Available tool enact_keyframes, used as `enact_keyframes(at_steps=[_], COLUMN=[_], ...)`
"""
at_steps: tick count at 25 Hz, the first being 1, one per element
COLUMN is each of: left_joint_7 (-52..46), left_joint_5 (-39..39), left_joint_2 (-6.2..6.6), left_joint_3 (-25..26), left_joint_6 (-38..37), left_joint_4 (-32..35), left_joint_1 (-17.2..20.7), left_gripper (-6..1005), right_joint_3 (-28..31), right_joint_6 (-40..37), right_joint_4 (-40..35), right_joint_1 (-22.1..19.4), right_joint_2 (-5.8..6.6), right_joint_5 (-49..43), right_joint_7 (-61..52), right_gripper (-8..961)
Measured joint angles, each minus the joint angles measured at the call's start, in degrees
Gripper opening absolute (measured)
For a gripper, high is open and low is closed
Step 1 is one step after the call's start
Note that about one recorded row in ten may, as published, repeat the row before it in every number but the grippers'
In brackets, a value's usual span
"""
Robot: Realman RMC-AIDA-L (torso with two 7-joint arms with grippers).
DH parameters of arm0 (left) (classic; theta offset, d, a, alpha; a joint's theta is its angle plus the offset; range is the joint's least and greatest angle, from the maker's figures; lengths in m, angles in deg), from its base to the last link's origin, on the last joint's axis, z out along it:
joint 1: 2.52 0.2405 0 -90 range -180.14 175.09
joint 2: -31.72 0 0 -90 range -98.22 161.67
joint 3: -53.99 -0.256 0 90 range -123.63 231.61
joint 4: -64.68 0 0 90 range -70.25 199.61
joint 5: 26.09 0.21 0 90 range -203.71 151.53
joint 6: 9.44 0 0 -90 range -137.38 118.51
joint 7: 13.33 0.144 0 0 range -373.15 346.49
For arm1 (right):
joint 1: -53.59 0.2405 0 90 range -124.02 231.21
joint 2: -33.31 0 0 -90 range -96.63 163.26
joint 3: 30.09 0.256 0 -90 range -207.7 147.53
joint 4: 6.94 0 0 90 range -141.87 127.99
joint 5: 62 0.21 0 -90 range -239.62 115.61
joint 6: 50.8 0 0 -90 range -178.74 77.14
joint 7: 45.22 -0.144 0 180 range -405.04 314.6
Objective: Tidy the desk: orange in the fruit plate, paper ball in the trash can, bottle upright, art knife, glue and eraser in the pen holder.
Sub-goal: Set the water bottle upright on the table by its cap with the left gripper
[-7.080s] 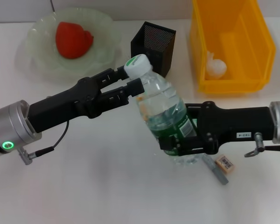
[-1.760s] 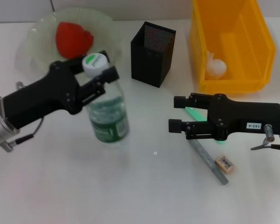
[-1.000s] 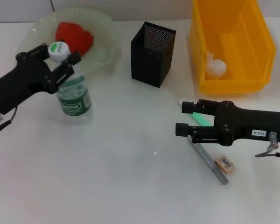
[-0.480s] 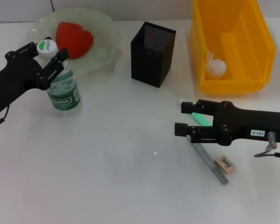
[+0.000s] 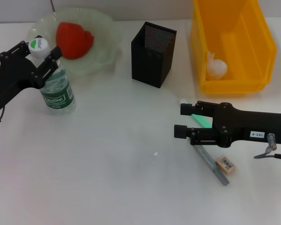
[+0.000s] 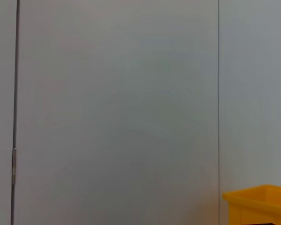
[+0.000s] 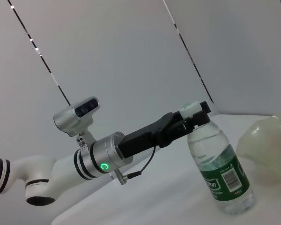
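Leftward has gone the bottle [image 5: 56, 91], cap clamped by left hand [image 5: 42, 54].

My left hand [image 5: 43, 55] clamped on the cap of the upright bottle [image 5: 56, 92] beside the fruit plate [image 5: 105, 47], my right hand [image 5: 182, 120] spread above the art knife [image 5: 214, 169], eraser [image 5: 225, 165] nearby.
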Motion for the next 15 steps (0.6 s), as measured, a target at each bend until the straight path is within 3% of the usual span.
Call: enact_keyframes(at_steps=[4, 10, 15], left_joint_7=[0.02, 0.04, 0.64], left_joint_5=[0.0, -0.13, -3.43], left_joint_2=[-0.03, -0.03, 0.02], left_joint_3=[-0.07, 0.53, 0.59], left_joint_6=[0.26, -0.14, -1.74], left_joint_4=[-0.1, 0.21, 1.37], left_joint_1=[0.02, 0.44, 1.98], left_gripper=[549, 712, 773], right_joint_3=[-0.02, -0.02, 0.26], right_joint_6=[0.0, 0.0, 0.0], right_joint_4=[0.02, 0.02, 0.02], right_joint_1=[0.01, 0.11, 0.21], right_joint_2=[0.01, 0.07, 0.18], right_joint_5=[0.0, -0.01, -0.05], right_joint_7=[0.0, 0.0, 0.0], right_gripper=[839, 839, 839])
